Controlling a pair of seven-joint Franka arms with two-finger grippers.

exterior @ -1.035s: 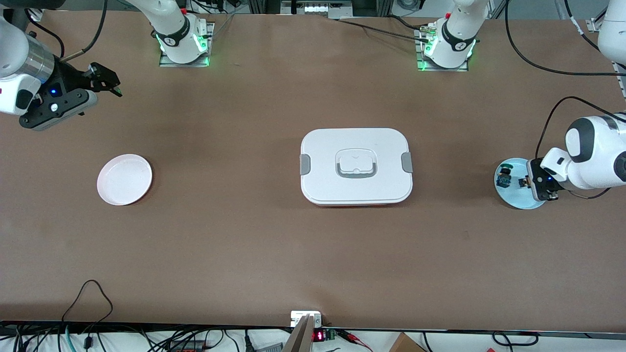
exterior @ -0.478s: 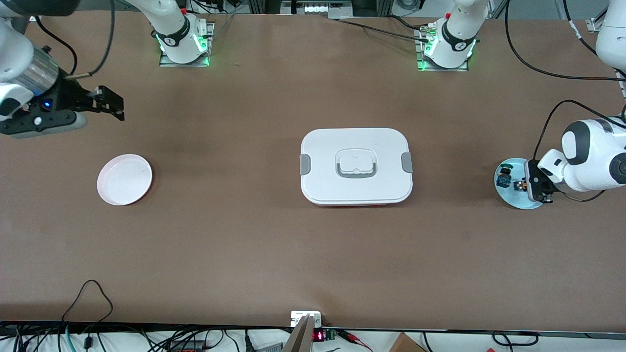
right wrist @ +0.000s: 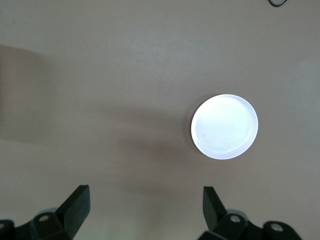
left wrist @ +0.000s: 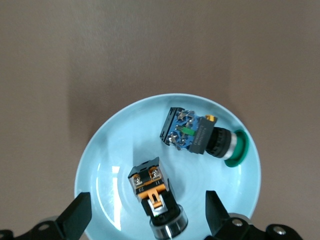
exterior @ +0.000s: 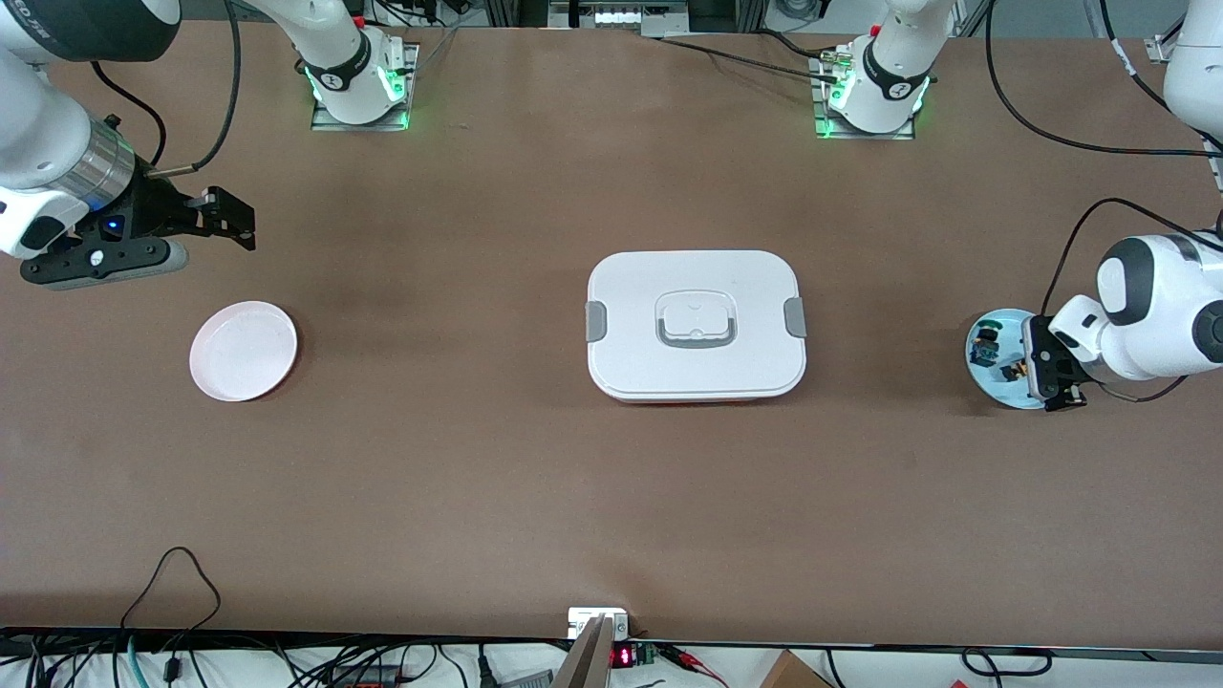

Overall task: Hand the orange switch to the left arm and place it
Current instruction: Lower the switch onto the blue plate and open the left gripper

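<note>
The left gripper (left wrist: 145, 220) is being held low over the pale blue plate (exterior: 994, 382) at the left arm's end of the table, with its fingers (left wrist: 77, 220) spread wide apart. The orange switch (left wrist: 155, 197) is seen lying on that plate between the two fingers — neither finger is shown touching it, so nothing is being gripped. In the front view the switch (exterior: 1013, 367) is partly covered by the left gripper (exterior: 1037, 373).

A second component, the blue-and-teal switch (left wrist: 200, 135) with a green cap, is lying on the same plate just beside the orange switch, apart from it and outside the finger gap.

The box (exterior: 696, 325) is standing closed in the middle of the table, well apart from both plates and from both grippers.

The right gripper (exterior: 229, 218) is being held in the air over bare table at the right arm's end, near the white plate (exterior: 244, 351) but not above it. Its fingers (right wrist: 75, 207) are spread wide and nothing is being held between them. In the right wrist view the white plate (right wrist: 225, 126) is shown with nothing on it.

The table (exterior: 478, 478) is covered by a brown surface.
</note>
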